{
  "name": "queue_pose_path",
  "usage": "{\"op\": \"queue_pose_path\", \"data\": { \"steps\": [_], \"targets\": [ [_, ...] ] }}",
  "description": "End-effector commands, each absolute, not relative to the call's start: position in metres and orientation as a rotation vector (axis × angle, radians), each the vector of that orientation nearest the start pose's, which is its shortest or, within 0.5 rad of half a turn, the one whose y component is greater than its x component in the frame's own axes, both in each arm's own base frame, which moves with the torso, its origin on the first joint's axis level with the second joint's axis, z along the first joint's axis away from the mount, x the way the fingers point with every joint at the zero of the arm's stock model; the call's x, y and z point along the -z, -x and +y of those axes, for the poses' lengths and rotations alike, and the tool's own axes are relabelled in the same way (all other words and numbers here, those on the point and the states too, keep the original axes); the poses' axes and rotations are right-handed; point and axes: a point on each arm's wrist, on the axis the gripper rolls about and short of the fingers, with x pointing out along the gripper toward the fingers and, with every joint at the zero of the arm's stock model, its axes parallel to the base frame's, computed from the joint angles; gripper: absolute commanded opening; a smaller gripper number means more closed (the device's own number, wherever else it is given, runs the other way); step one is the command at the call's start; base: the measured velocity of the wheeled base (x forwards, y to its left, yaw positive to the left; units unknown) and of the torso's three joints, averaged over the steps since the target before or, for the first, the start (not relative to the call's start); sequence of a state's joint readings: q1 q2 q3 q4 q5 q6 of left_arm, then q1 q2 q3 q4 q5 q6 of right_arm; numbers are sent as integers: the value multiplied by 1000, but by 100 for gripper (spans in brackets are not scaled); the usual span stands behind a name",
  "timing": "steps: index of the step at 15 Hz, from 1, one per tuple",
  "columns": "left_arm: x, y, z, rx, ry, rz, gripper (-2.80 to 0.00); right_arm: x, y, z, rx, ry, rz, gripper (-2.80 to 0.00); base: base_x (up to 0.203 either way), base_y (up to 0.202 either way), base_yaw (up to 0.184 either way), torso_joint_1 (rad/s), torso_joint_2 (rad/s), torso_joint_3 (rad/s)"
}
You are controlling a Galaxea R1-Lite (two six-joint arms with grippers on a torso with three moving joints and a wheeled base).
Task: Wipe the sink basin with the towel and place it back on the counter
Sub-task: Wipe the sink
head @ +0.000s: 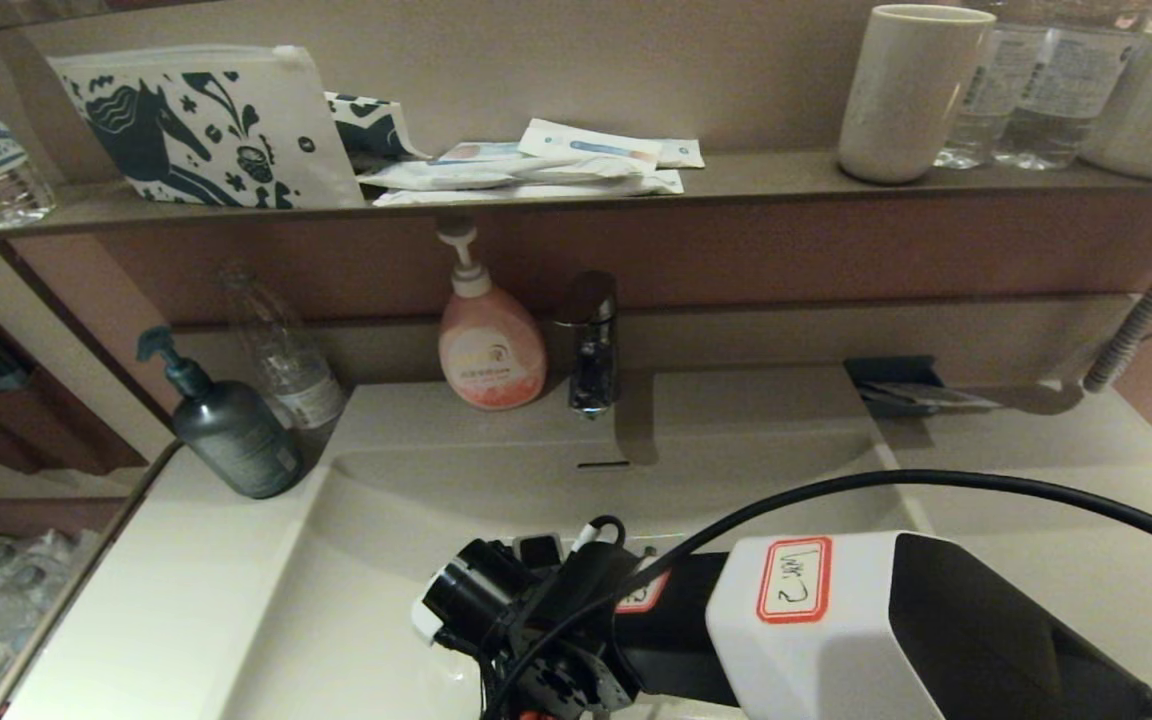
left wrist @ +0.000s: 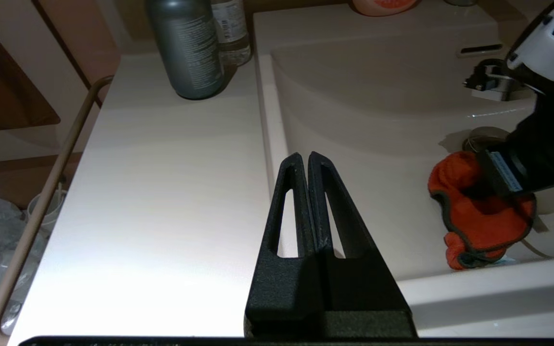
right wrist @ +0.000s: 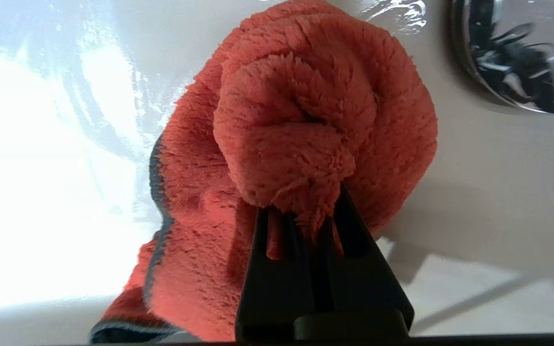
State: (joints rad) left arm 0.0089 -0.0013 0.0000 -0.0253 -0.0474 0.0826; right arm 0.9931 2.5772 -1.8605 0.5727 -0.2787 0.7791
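Pinching a fold of the towel (right wrist: pixel 306 144) between its fingers, our right end effector (right wrist: pixel 306 216) is down inside the sink basin (left wrist: pixel 354 96), with the bunched cloth pressed against the basin floor just beside the chrome drain stopper (right wrist: pixel 508 57). The towel bulges ahead of the fingertips, its dark-bordered tail trailing back under the wrist. We judge the wiping stroke is in hand, so what matters is that the open basin floor lies away from the drain, toward the left wall. Our left end effector (left wrist: pixel 308 161) hangs with its 2 fingers pressed together, holding nothing, above the basin's left rim and the bare counter (left wrist: pixel 161 192). That stretch of counter is the near landing place for the towel, though the right arm carries it.
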Motion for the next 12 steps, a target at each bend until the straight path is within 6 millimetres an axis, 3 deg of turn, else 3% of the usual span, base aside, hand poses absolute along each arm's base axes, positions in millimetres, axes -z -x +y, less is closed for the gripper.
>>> {"op": "queue_pose_path", "data": {
  "steps": [1, 6, 12],
  "targets": [
    [-78, 23, -1, 37, -84, -28, -280, 15, -260, 359, -35, 193, 1247, -280, 0, 0, 0, 0, 0, 0],
    [-78, 23, -1, 37, -84, -28, -280, 6, -258, 295, 169, 278, 1269, -280, 0, 0, 0, 0, 0, 0],
    [-78, 23, -1, 37, -84, -28, -280, -29, -244, 234, 271, 263, 1237, -280, 0, 0, 0, 0, 0, 0]
  ]
}}
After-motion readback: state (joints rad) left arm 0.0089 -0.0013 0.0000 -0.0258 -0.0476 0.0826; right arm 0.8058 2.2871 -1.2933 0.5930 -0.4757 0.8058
